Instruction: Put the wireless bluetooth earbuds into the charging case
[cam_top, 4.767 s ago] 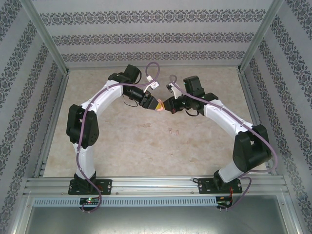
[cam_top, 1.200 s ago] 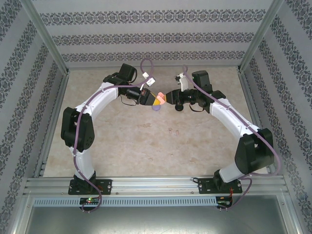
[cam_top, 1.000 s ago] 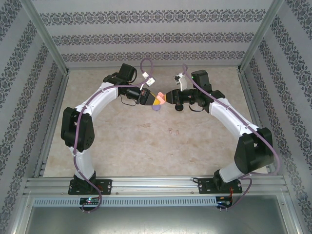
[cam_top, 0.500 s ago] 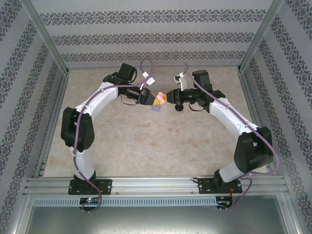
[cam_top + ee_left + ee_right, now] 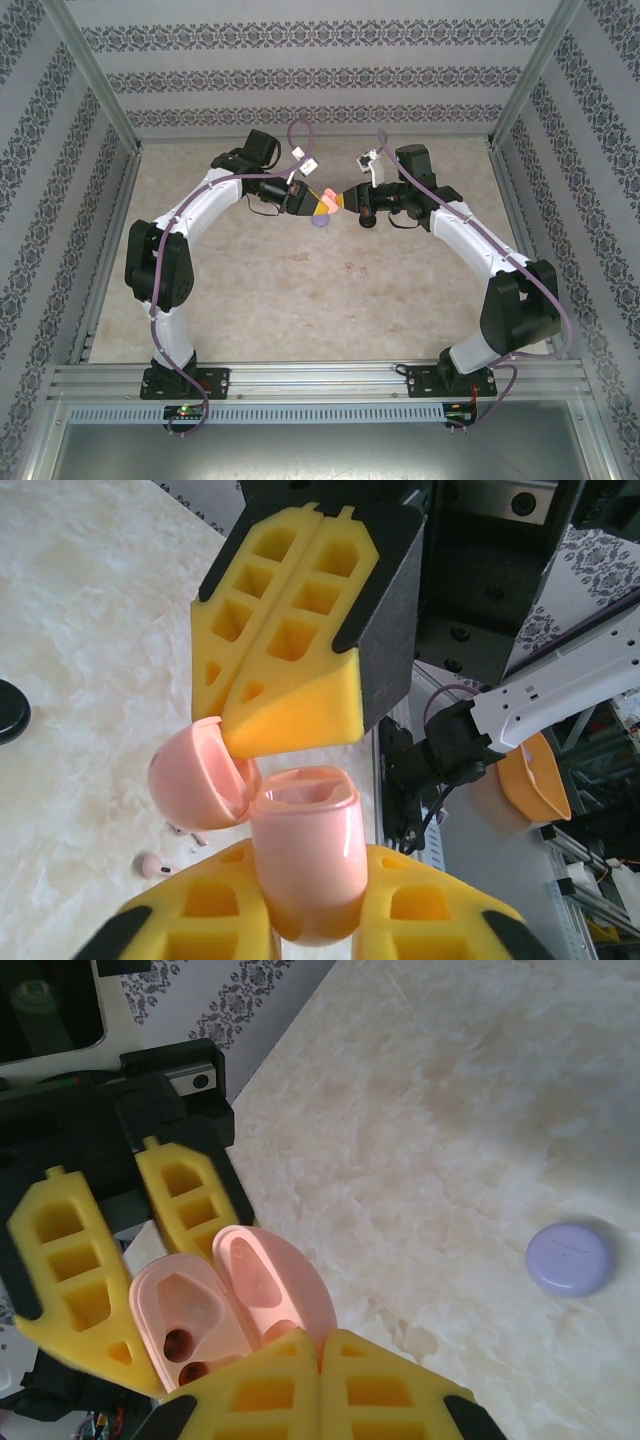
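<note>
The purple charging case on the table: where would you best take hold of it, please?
Grip the purple case across its rounded rim, coming straight down: it lies flat and closed on the table, so opposite edges probably give the surest hold.

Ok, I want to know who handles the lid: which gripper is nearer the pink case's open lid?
Right. The right gripper has its shut jaws against the edge of the lid; the left gripper grips the case body, beside the lid.

The charging case (image 5: 300,865) is glossy pale pink, and the finger pads (image 5: 300,695) are bright yellow on black mounts. The round case (image 5: 570,1258) is lilac, the table (image 5: 450,1110) cream-beige with marbled veining, and the walls (image 5: 300,75) white with dark floral bands.
</note>
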Controlling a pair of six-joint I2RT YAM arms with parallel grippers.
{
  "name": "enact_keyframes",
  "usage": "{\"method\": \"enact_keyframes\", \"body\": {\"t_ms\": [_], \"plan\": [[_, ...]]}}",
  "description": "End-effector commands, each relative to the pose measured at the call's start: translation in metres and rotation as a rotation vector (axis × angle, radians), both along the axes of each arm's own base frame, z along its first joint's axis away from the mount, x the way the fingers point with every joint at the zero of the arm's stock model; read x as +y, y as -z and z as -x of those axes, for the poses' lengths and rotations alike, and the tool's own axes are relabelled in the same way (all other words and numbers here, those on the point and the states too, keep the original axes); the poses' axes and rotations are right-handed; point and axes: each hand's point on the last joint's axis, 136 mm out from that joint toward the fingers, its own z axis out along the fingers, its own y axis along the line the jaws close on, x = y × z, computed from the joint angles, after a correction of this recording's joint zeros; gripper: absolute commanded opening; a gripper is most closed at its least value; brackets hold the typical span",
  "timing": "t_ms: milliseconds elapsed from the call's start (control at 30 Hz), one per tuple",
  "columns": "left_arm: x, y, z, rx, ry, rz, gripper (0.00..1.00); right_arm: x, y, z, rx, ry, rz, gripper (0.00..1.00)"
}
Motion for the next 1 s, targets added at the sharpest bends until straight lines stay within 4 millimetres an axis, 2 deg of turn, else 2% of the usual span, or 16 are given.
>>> {"method": "enact_keyframes", "body": {"t_ms": [0, 133, 300, 733, 967], "plan": [[-0.003, -0.024, 0.005, -0.065, 0.018, 0.029, 0.31, -0.004, -0.011, 0.001, -0.059, 0.029, 0.027, 0.0], [-0.003, -0.025, 0.001, -0.074, 0.011, 0.024, 0.43, -0.011, -0.005, 0.003, -0.076, 0.053, 0.081, 0.0], [-0.004, -0.029, -0.002, -0.08, 0.012, 0.031, 0.46, -0.013, -0.002, 0.006, -0.075, 0.053, 0.096, 0.0], [-0.007, -0.03, -0.002, -0.047, 0.046, 0.038, 0.46, 0.006, -0.004, 0.008, -0.078, 0.005, 0.11, 0.0], [-0.004, -0.015, 0.0, -0.026, 0.046, -0.005, 0.46, 0.004, -0.007, 0.006, -0.099, 0.022, 0.131, 0.0]]}}
